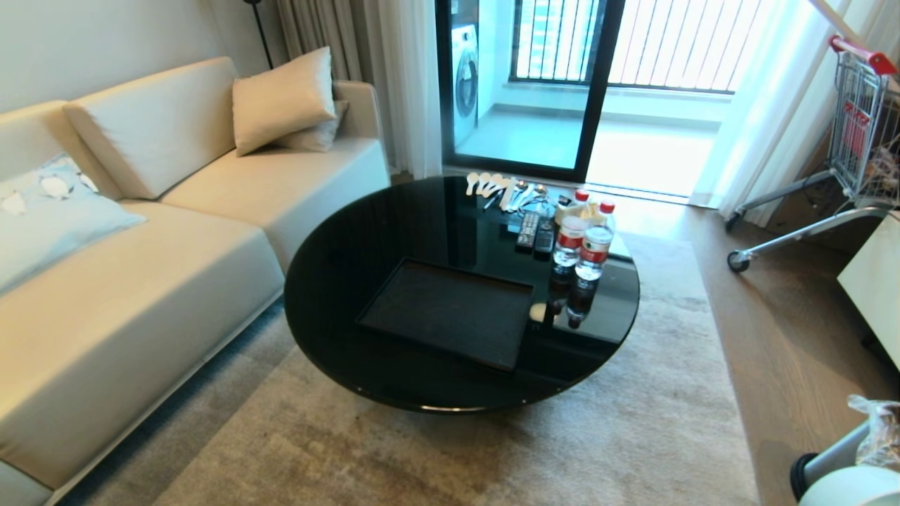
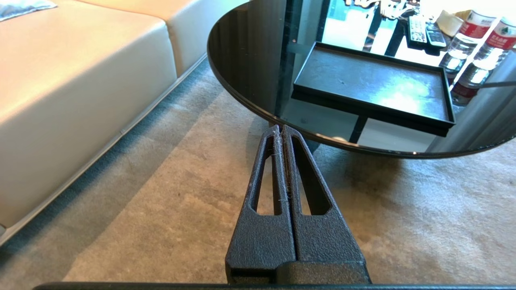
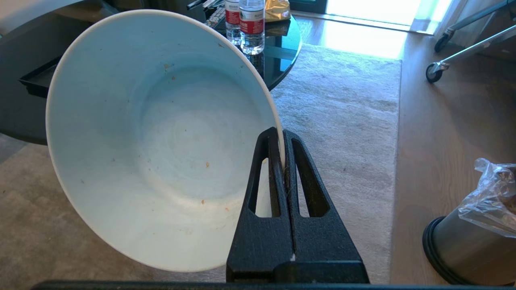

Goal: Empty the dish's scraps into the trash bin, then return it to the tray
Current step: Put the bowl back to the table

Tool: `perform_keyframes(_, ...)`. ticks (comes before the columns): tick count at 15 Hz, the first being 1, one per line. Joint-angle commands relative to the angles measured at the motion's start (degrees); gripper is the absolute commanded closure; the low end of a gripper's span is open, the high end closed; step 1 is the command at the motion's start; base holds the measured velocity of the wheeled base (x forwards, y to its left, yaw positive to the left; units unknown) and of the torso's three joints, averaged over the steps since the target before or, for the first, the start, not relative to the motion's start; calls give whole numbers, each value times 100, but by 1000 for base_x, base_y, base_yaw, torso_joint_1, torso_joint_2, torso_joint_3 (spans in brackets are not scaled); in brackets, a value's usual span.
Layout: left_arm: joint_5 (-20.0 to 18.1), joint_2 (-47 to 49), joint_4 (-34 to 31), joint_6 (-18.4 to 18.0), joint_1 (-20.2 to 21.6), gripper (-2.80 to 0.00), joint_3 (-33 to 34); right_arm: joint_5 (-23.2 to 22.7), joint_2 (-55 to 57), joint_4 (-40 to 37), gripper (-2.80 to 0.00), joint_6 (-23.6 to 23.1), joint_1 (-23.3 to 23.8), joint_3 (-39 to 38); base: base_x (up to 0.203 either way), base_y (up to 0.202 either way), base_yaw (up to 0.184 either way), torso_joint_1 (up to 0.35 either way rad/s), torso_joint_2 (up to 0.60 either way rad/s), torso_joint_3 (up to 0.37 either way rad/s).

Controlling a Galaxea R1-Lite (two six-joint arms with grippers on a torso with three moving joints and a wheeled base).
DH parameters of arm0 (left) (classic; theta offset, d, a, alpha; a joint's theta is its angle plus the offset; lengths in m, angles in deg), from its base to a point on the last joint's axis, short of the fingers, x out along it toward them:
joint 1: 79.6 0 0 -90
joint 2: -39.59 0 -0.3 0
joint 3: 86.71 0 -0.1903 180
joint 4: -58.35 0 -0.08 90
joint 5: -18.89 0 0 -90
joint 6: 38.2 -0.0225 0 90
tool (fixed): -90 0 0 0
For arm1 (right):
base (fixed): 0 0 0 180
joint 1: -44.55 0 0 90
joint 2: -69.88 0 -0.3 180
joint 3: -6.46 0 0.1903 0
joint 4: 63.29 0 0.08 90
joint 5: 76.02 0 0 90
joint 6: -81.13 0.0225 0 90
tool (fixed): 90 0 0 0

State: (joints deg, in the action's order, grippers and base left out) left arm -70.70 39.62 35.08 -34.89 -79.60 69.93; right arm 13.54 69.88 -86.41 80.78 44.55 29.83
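The dish, a white bowl, hangs tipped on its side over the rug, its inside bare except for a few tiny orange specks. My right gripper is shut on its rim. In the head view only an edge of the dish shows at the lower right corner. The scraps are out of view. The trash bin, silver with a clear bag, stands on the wood floor to the right of the dish, and its side shows beside the dish. The black tray lies empty on the table. My left gripper is shut on nothing, low over the rug before the table's edge.
The round black glass table carries two water bottles, remotes and white spoons at its far side. A beige sofa runs along the left. A shopping cart stands at the far right.
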Motion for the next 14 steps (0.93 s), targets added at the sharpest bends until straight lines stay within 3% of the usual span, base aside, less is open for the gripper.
perform_keyframes(1, 3, -2, -1, 4, 0, 0, 0, -9, 9, 2, 0, -9, 0, 0, 0, 0, 0, 0, 0, 0)
perform_keyframes(14, 3, -2, -1, 4, 0, 0, 0, -9, 0, 2, 0, -9, 0, 0, 9, 0, 0, -1, 0, 0)
